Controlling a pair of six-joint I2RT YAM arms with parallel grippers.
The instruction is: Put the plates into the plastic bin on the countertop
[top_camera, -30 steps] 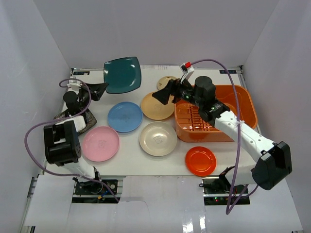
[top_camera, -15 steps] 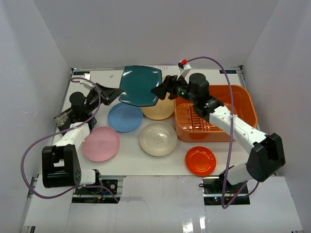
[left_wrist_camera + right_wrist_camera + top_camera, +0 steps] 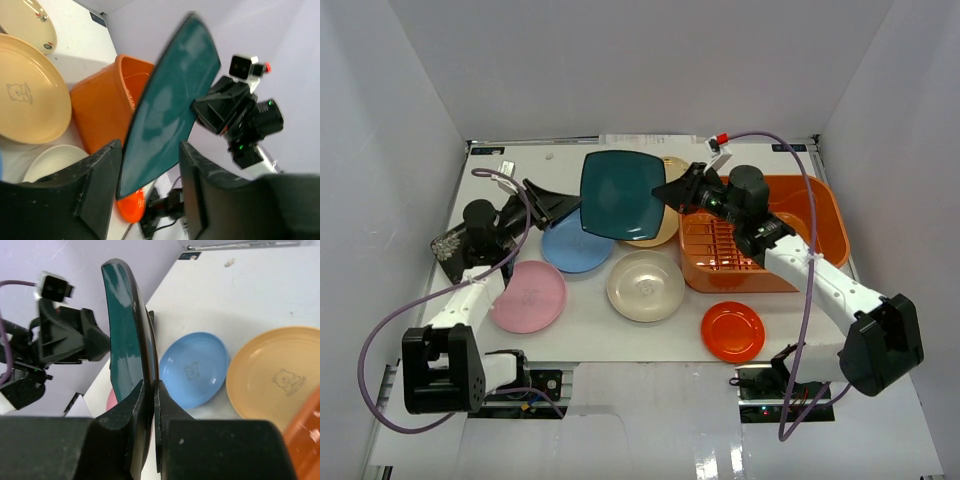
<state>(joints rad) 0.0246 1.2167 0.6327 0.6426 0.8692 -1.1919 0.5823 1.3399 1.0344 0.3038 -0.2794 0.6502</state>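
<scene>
Black fingers of the right pincer shut tight on the rim of the dark teal plate, one finger against each face. Plate rounded-square and glossy, lifted clear of the surface, held roughly level, just above the middle of the top view.

Left pincer about half spread at the plate's opposite edge. One finger either side of that edge, not closed on it, gripping nothing.

Under and around the raised plate, flat on the white surface:
- blue plate at its lower left
- tan plate with a small bear print, largely hidden behind the teal one in the top view
- small beige plate near the back, only its edge peeking out from above

Further toward the bottom of the frame:
- cream plate at centre
- pink plate at lower left
- red-orange plate at lower right

Orange plastic bin right of centre, ribbed floor showing, right arm reaching across its far left corner, tan plate just beside its left wall.

Black floral plate at the far left edge, partly covered by the left arm.
</scene>
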